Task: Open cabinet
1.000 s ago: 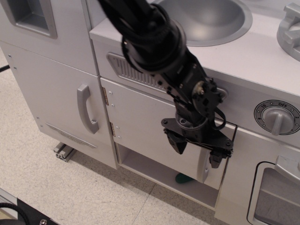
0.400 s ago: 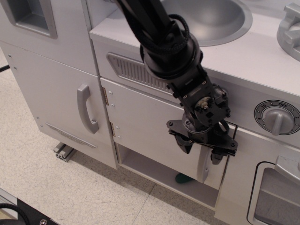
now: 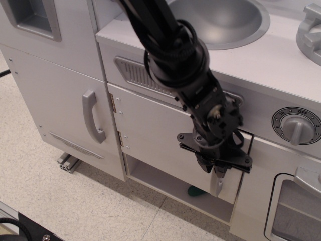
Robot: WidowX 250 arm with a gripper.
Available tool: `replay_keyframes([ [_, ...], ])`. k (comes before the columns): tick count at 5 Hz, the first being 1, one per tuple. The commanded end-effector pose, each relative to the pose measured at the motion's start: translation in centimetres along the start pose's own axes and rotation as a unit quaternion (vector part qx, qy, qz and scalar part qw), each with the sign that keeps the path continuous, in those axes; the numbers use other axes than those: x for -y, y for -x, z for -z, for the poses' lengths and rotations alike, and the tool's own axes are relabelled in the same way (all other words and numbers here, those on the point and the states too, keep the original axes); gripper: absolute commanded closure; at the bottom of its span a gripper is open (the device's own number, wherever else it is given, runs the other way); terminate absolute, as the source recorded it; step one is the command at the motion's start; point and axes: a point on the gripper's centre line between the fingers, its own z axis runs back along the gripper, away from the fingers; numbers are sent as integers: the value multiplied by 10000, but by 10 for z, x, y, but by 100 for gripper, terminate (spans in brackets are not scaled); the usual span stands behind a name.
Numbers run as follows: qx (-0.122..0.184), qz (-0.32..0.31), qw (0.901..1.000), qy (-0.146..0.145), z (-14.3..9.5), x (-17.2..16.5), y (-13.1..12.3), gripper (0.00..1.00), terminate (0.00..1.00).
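Far to the left of the claw, a tall narrow door [image 3: 60,100] is sitting flat in its frame, and its silver handle [image 3: 93,123] is standing upright near its right edge. Below that door, an aluminium foot [image 3: 67,161] is resting on the speckled floor [image 3: 75,206].

Just left of the claw, the cabinet [image 3: 155,138] is showing two small hinges [image 3: 116,120] on its left edge. Its face is lying close to flush with the surrounding frame, with a dark seam running along its right side. Beneath it an open shelf [image 3: 160,181] is showing, and a small green object [image 3: 195,191] is lying on that shelf, below and slightly left of the claw.

The claw [image 3: 214,168] is pointing downward at the cabinet's right edge, with its fingers drawn narrow around the upper part of the curved silver cabinet handle [image 3: 218,183]. The lower end of that handle is projecting just below the fingertips. Whether the fingers are actually pressing on the metal cannot be told. The black arm [image 3: 175,55] is descending to the claw from above and left, wrapped in cables.

Above the claw, a grey sink bowl [image 3: 225,20] is sitting in the countertop. To the right, a round dial [image 3: 296,125] is facing outward, and below it a door with a rounded window [image 3: 296,211] is partly in view.
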Motion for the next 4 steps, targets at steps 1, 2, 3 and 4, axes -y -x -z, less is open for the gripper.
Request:
replay_keyframes([
  [1, -153, 235, 9993, 236, -28, -17, 23, 100, 0],
  [2, -178, 422, 9986, 251, -39, -28, 37, 100, 0],
  [3, -301, 481, 9982, 203, -57, -31, 39, 0, 0],
  [4, -417, 342, 9981, 302, -91, -20, 25, 0, 0],
])
